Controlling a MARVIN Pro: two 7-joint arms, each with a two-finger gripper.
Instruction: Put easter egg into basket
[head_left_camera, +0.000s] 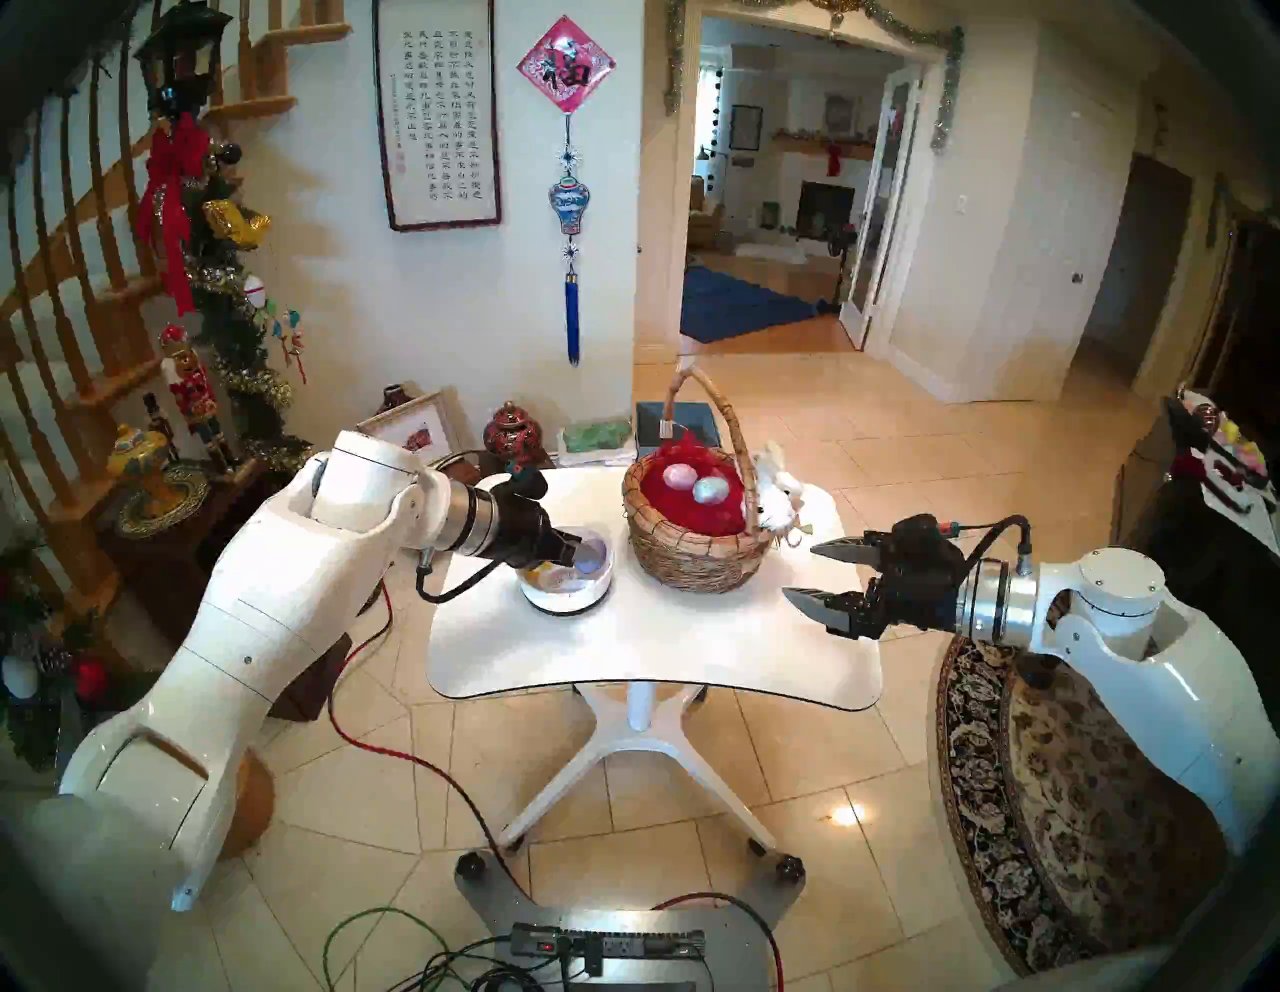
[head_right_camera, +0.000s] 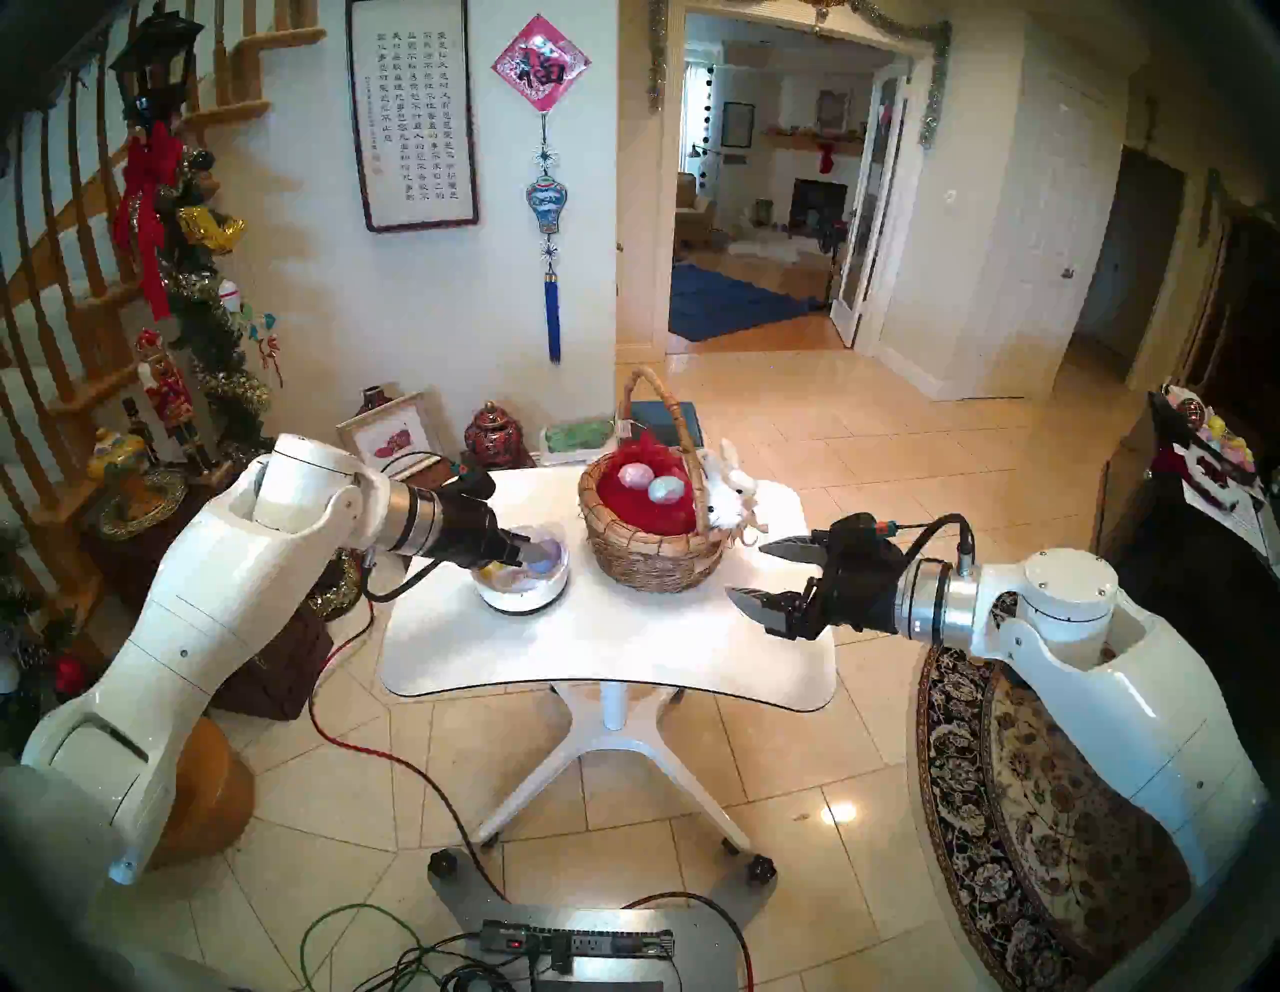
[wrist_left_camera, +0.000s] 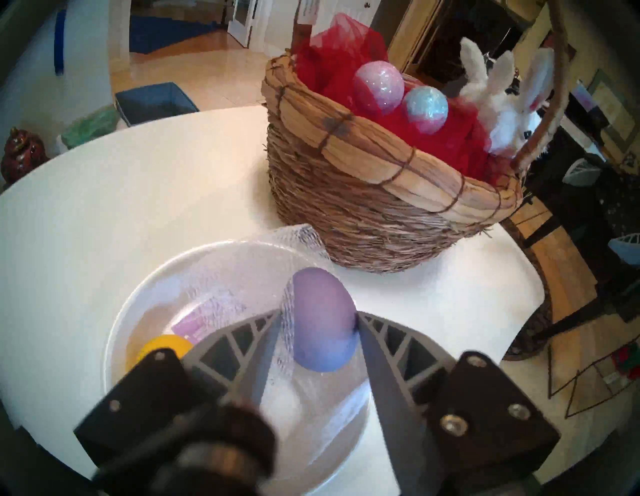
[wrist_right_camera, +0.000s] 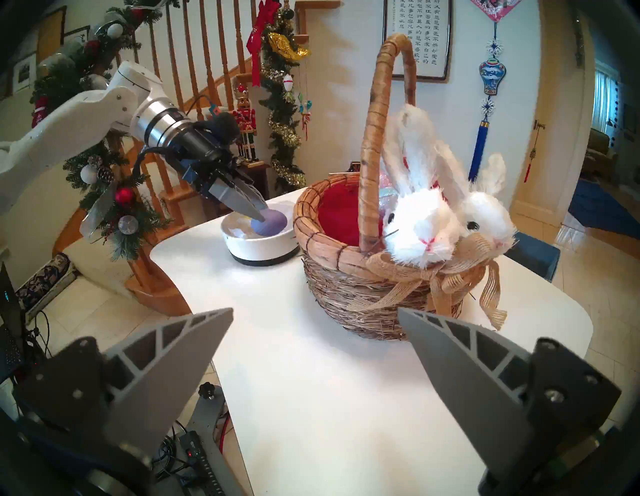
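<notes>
A purple easter egg (wrist_left_camera: 322, 325) is in the low white bowl (wrist_left_camera: 138, 294), about level with its rim. My left gripper (wrist_left_camera: 318, 313) is shut on it, one finger on each side, with a bit of white netting caught against the left finger. The same grip shows from the side (wrist_right_camera: 258, 214) and from the head view (head_left_camera: 585, 551). The woven basket (head_left_camera: 692, 554) stands just right of the bowl. On its red lining lie two glittery eggs (head_left_camera: 675, 475) and two white plush bunnies sit on its rim. My right gripper (head_left_camera: 800, 570) hovers open right of the basket, holding nothing.
A yellow egg (wrist_left_camera: 162, 346) and a pale pink piece lie under the netting in the bowl. The basket's tall handle (wrist_right_camera: 372, 138) arches over its opening. Everything stands on a small white table (head_left_camera: 623, 658). Cables and a power strip (head_left_camera: 609, 945) lie on the floor in front.
</notes>
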